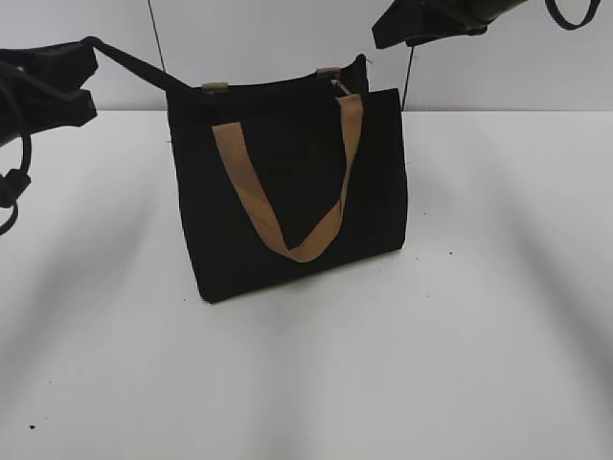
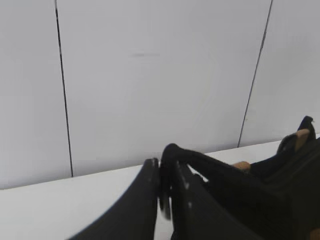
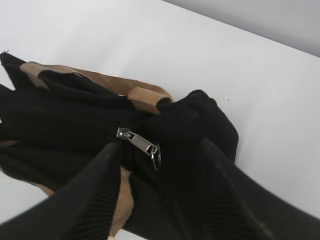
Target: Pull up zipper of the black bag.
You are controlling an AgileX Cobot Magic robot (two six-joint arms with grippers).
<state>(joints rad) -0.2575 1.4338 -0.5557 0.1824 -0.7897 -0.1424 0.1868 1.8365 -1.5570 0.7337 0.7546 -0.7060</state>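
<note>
From the outside camera I see the boxy black cloth bag (image 1: 287, 187) standing on the flat white table (image 1: 460, 364), with a tan strap handle (image 1: 287, 192) hanging down its front. My left gripper (image 1: 91, 72) is up to the left of the bag, and it pinches the black cloth that runs from it to the bag. My right gripper (image 1: 421, 24) hangs above the bag's other end, not touching it. In the left wrist camera the two dark fingers (image 2: 145, 200) are pressed together on the black cloth (image 2: 210, 167), and the bag (image 2: 290, 180) sits just past them on the right. In the right wrist camera the fingers (image 3: 90, 195) are spread wide apart, and the small silvery metal pull tab of the zipper (image 3: 137, 142) lies just ahead, between them, on top of the bag (image 3: 60, 125). The fingers do not touch it.
</note>
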